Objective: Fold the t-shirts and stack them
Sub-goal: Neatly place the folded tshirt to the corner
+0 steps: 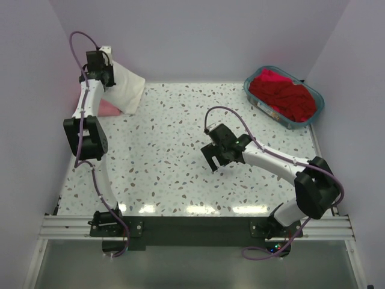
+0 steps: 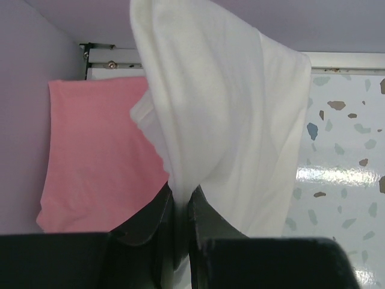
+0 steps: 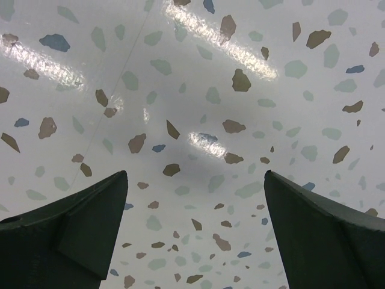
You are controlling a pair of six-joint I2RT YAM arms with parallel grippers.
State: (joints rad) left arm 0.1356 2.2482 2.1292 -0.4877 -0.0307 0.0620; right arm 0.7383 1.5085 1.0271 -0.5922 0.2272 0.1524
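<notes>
In the top view, the left gripper (image 1: 101, 67) is raised at about 10 o'clock of the speckled table (image 1: 180, 150), close to the back wall. Its jaws are clenched on a fold of the white t-shirt (image 1: 127, 90), which hangs down from it and spreads toward 4 o'clock until its lower edge meets the table. In the left wrist view, the left gripper (image 2: 180, 205) has its two dark fingers (image 2: 150, 220) pressed together, with the white t-shirt (image 2: 228, 120) rising between them.

The pink t-shirt (image 1: 109, 108) lies flat just beside the white one, at its 8 o'clock side. The white cloth covers one part of it and the left arm another. In the left wrist view, the pink t-shirt (image 2: 102, 162) is at 9 o'clock of the fingers, against the side wall.

The right gripper (image 1: 213, 158) is near the middle of the table, well apart from all the cloth. In the right wrist view, the right gripper (image 3: 195, 174) is released and grasps nothing, with only bare table between the fingers.

The teal plastic basket (image 1: 262, 109) stands at 2 o'clock, in the far right corner, with the red t-shirts (image 1: 289, 99) heaped inside. It is not possible to count them. A brighter pink-red piece (image 1: 272, 75) shows at its far edge.
</notes>
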